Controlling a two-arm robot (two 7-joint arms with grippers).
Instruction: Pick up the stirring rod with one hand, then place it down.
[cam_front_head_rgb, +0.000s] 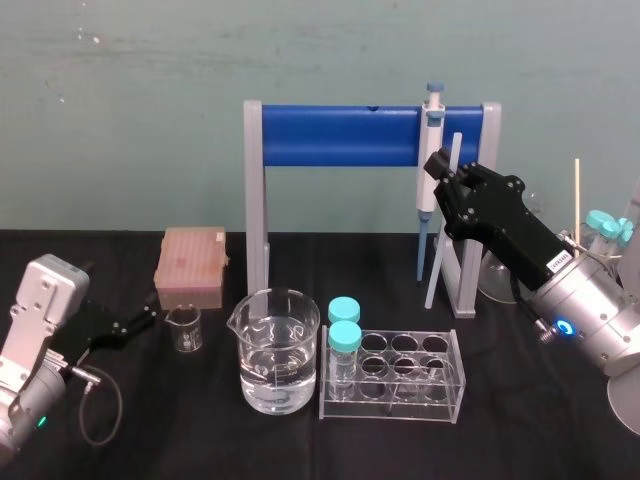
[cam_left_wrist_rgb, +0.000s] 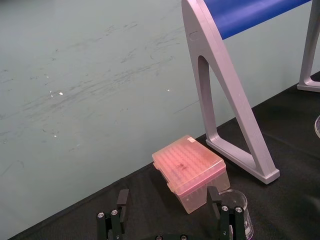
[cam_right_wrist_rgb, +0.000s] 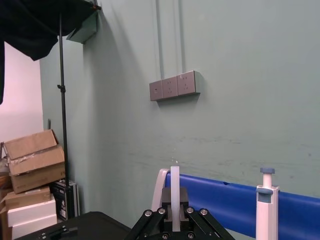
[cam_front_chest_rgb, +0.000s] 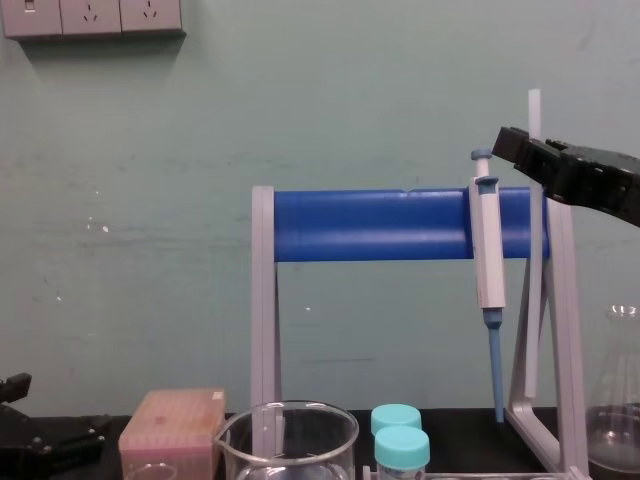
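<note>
The stirring rod (cam_front_head_rgb: 437, 250) is a thin whitish stick that stands nearly upright in front of the pipette rack's right leg. My right gripper (cam_front_head_rgb: 447, 168) is shut on it near its top end, reaching in from the right. In the right wrist view the rod (cam_right_wrist_rgb: 175, 192) rises between the two fingers of that gripper (cam_right_wrist_rgb: 175, 214). The chest view has the rod (cam_front_chest_rgb: 531, 300) hanging down from the gripper (cam_front_chest_rgb: 522, 150) to just above the table; I cannot tell whether it touches. My left gripper (cam_front_head_rgb: 135, 325) is parked low at the left, open and holding nothing.
The blue-and-grey pipette rack (cam_front_head_rgb: 340, 135) stands at the back with a pipette (cam_front_head_rgb: 430, 150) hung on it. In front are a beaker of water (cam_front_head_rgb: 277, 350), a clear tube rack (cam_front_head_rgb: 395, 378) with two capped tubes, a small beaker (cam_front_head_rgb: 184, 328) and a pink tip box (cam_front_head_rgb: 192, 265). A flask (cam_front_head_rgb: 500, 270) is at the right.
</note>
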